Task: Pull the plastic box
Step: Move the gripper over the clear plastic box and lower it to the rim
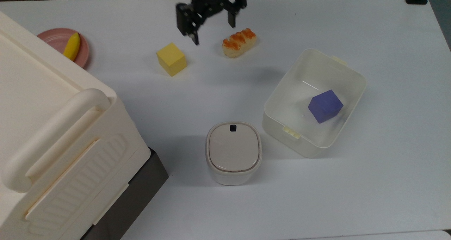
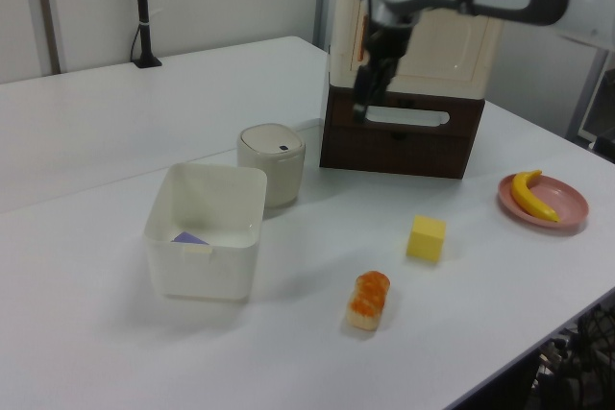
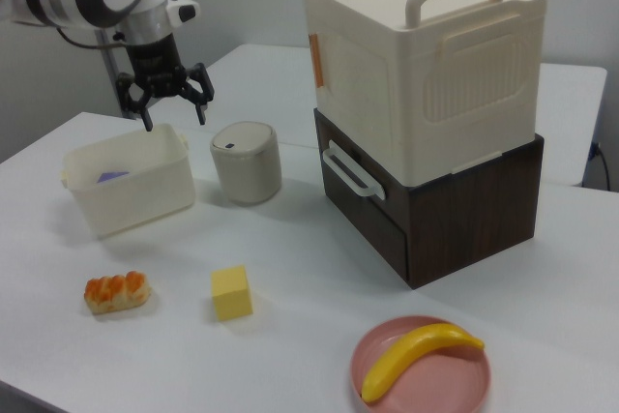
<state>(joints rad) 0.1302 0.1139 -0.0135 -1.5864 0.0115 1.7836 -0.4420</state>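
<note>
Top view: plastic box [image 1: 347, 74] on the table toward the top view's right, purple cube [image 1: 325, 106] inside, round-cornered canister [image 1: 233, 152] just beside. Gripper [image 1: 213, 30] aloft, spread wide, empty, between yellow cube [image 1: 171, 59] and bread piece [image 1: 239, 42]. Risk: thin wall slipping free, or box nudging canister.

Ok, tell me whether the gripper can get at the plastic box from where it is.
Probably yes: the gripper, fingers open, hangs in the air, and nothing stands over the plastic box rim.

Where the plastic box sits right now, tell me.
The plastic box sits on the white table at the top view's right, a purple cube inside, just right of the small lidded canister and below the pastry.
</note>
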